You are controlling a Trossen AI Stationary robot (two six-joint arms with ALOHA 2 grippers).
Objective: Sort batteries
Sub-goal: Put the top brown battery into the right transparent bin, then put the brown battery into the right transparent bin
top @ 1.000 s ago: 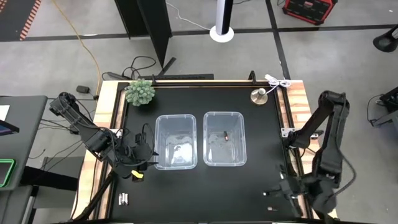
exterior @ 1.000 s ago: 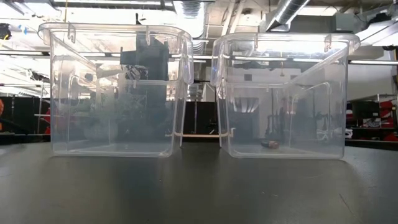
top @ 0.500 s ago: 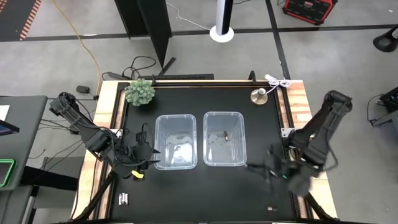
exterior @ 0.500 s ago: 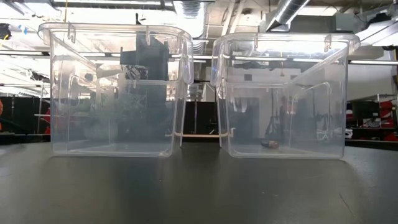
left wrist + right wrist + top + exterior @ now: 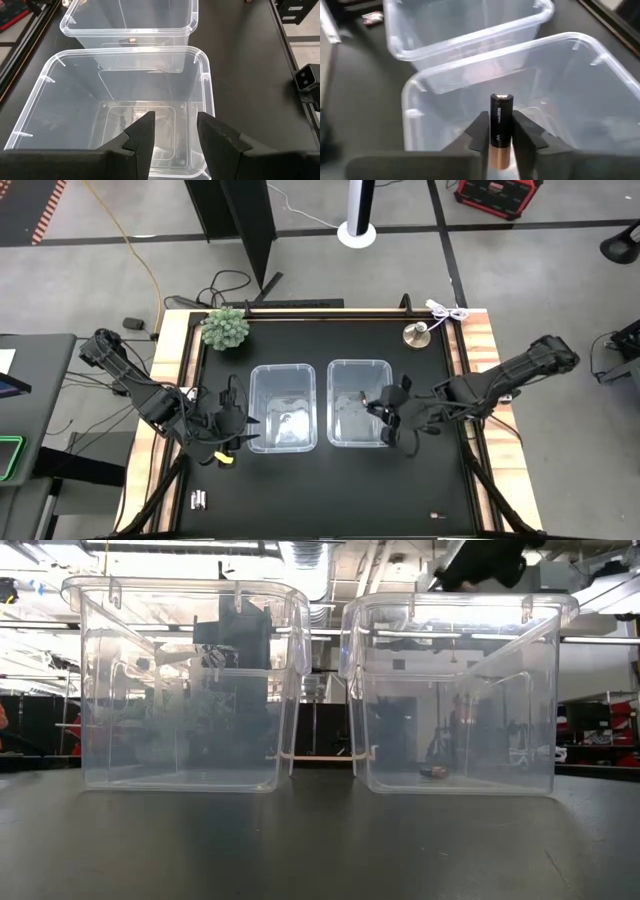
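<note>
Two clear bins stand side by side mid-table: the left bin [image 5: 283, 442] and the right bin [image 5: 345, 402]. One dark battery [image 5: 363, 395] lies on the right bin's floor and also shows as the battery [image 5: 434, 772] in the low view. My right gripper [image 5: 387, 410] hovers over the right bin's right part, shut on a dark battery with a copper end [image 5: 501, 117]. My left gripper [image 5: 172, 131] waits open just outside the left bin's left wall [image 5: 130, 51]. More batteries [image 5: 198, 499] lie on the table near its left near corner, and one [image 5: 436, 517] near the right near corner. My right gripper pinches the battery between its two fingers [image 5: 481, 131], which are on its sides by the copper end [image 5: 499, 150]. The battery lies along the fingers, and its dark end [image 5: 501, 100] sticks out past their tips. It is lifted clear above the right bin [image 5: 520, 47].
A small green plant [image 5: 225, 328] stands at the far left corner and a round metal object [image 5: 416, 333] at the far right. A white cable [image 5: 448, 313] lies by the far right edge. Bare black tabletop [image 5: 330, 490] stretches between the bins and the near edge.
My right arm has swung from the table's near right corner up and toward the far left, ending over the right bin's right part; it now shows at the top of the low view. One battery stays on the table near that corner. The left arm has kept still.
</note>
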